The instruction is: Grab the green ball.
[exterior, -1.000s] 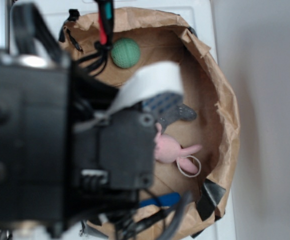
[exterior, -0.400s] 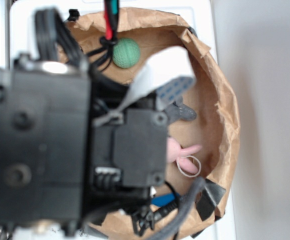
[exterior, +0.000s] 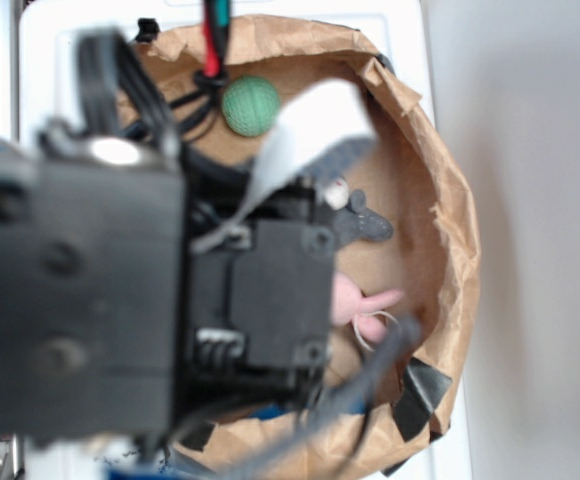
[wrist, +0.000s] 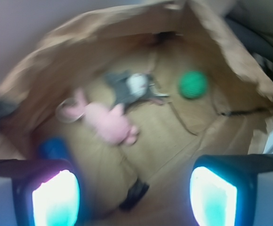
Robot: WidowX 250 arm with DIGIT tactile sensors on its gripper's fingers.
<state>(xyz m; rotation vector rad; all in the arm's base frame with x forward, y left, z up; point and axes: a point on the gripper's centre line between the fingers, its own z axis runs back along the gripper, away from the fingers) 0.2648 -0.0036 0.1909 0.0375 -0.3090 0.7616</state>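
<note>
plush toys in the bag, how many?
2. The pink plush toy lies mid-floor of the paper bag; the grey plush lies just beyond it, beside the green ball. The arm may hide others.

A pink plush toy (wrist: 108, 123) lies touching a grey plush (wrist: 129, 88) inside a crumpled brown paper bag (exterior: 440, 190).

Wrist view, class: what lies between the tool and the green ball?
Only bare brown paper lies between the open tool and the green ball; the wrist view shows it.
</note>
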